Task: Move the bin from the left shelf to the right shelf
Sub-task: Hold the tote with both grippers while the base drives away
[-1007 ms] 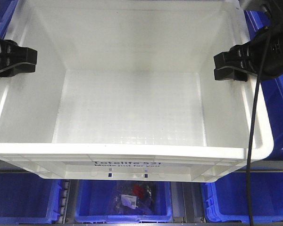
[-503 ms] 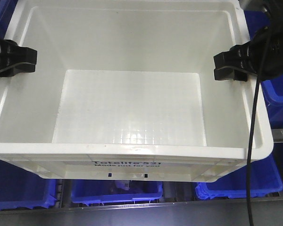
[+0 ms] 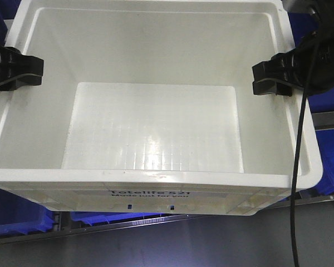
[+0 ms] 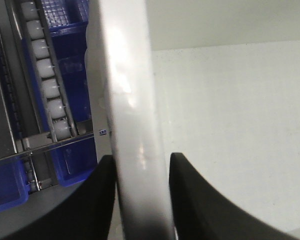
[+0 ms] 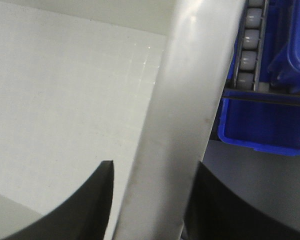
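White plastic bin (image 3: 156,117) fills front view, print toward camera, above blue bins (image 3: 22,214) on shelf. Left end effector (image 3: 30,72) clamps left rim wall; right end effector (image 3: 265,79) clamps right rim wall.

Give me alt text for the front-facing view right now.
An empty white bin fills the frame, its side rims clamped by the left gripper and the right gripper. Blue bins and a grey shelf rail show underneath.
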